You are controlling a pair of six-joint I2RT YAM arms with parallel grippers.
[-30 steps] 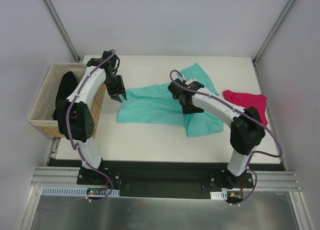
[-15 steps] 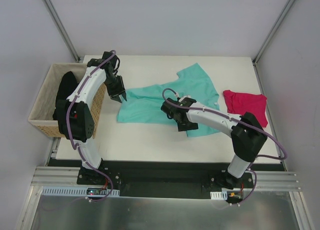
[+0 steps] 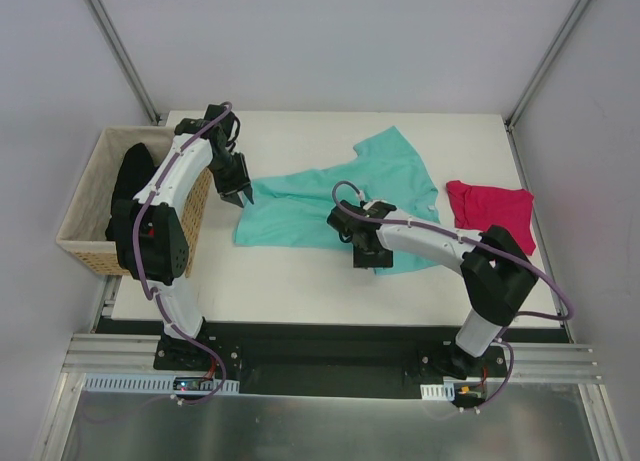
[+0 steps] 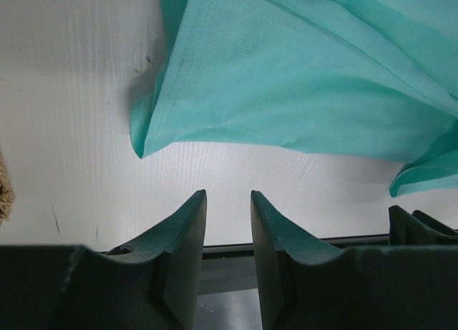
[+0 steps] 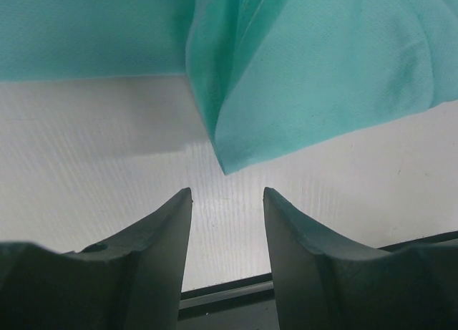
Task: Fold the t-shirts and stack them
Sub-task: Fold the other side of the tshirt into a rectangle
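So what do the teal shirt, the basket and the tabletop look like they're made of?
Teal shirt: soft matte knit cloth, likely cotton jersey; a fine grain shows and it drapes in loose folds. Basket: tan woven fibre, maybe wicker or seagrass; coarse plaited texture on its walls. Tabletop: hard white board, smooth and matte, probably laminate or painted; faint streaks and scuffs show.

Quick count: two t-shirts out on the table (image 3: 290, 131), one teal t-shirt (image 3: 300, 206) mid-table and one magenta t-shirt (image 3: 495, 209) by the right edge. One basket (image 3: 200, 209) off the left edge, with black cloth (image 3: 130, 181) inside, can't tell how many pieces. Two arms: left arm (image 3: 170, 181), right arm (image 3: 430, 236).
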